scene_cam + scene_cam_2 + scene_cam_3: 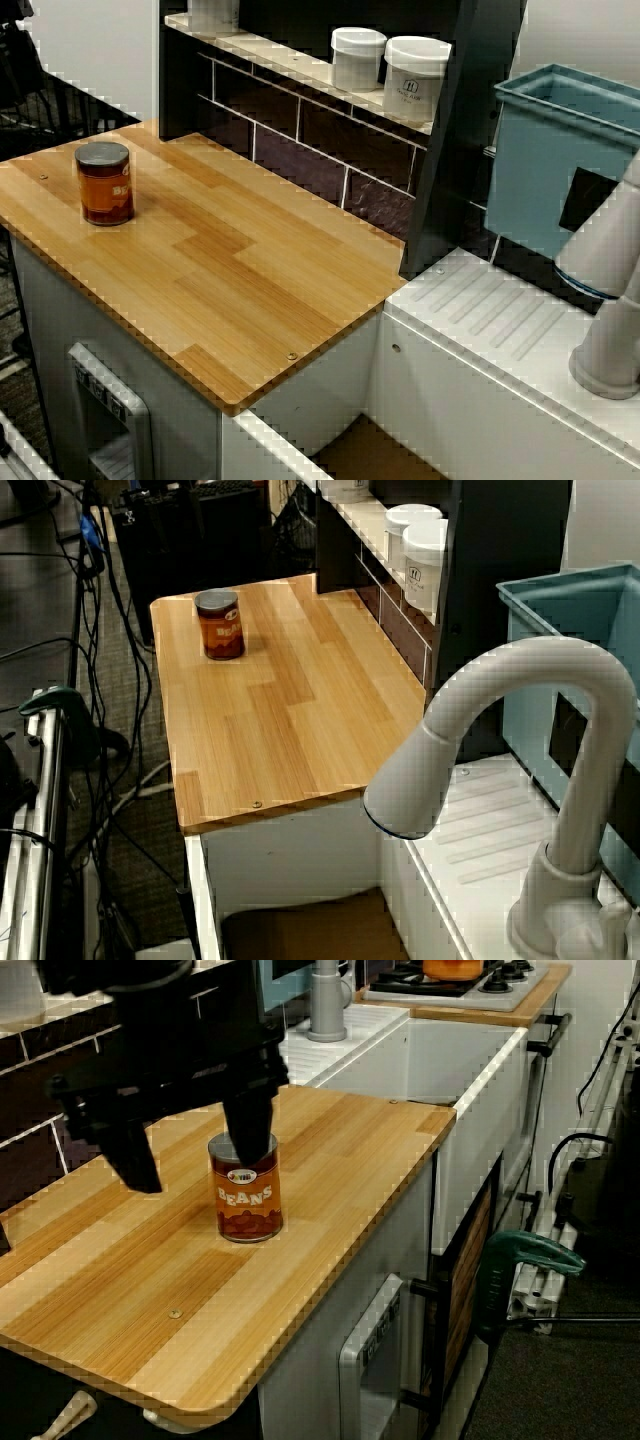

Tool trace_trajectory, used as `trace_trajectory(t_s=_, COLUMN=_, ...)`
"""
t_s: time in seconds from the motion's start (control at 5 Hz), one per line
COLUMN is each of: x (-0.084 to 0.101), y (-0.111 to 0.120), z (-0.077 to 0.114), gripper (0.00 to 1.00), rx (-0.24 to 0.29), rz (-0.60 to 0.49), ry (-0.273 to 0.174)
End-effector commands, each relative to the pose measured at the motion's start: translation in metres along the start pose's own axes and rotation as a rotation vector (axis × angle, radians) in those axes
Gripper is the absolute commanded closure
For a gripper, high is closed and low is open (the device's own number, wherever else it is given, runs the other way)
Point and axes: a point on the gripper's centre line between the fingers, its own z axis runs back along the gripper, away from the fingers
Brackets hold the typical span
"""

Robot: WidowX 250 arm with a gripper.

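Close to the lens, in the low view along the counter, the gripper point(195, 1168) hangs dark and blurred. Its two black fingers point(135, 1155) are spread well apart with nothing between them. One finger crosses in front of the top of the can of beans point(246, 1195), and from there I cannot tell whether it touches. The view from above shows the same can point(104, 183) standing free and upright.

The can has a dark lid and an orange-brown label reading BEANS. It stands on the wooden counter point(350, 1150), toward the end farthest from the sink and nearer the front edge than the wall.

Past the counter's end is the white sink point(470, 1070). Its grey-white faucet point(520, 680) arches over the ribbed drainboard point(500, 310), which shows best in the view from the sink side. Beyond that is a stove point(500, 988) with an orange pot point(452, 968) on it.

A dark tiled backsplash point(300, 130) runs along the wall behind the counter. Above it, a shelf point(290, 62) carries two white jars point(357, 58) side by side. A blue bin point(540, 160) stands behind the drainboard. Down on a metal rail in front of the cabinet lies a green clamp point(525, 1260).
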Motion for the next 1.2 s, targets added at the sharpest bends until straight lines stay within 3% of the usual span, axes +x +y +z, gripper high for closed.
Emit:
trace_trajectory(t_s=0.0, x=0.005, y=-0.005, z=0.016, gripper=0.0, rx=0.126, rz=0.294, ry=0.062)
trace_trajectory(t_s=0.4, x=-0.006, y=0.011, z=0.018, gripper=0.0, rx=0.12, rz=0.488, ry=0.037)
trace_trajectory(t_s=0.6, x=-0.005, y=0.017, z=0.014, gripper=0.0, rx=0.169, rz=0.532, ry=0.024)
trace_trajectory(t_s=1.0, x=-0.005, y=0.017, z=-0.011, gripper=0.0, rx=0.244, rz=0.589, ry=0.024)
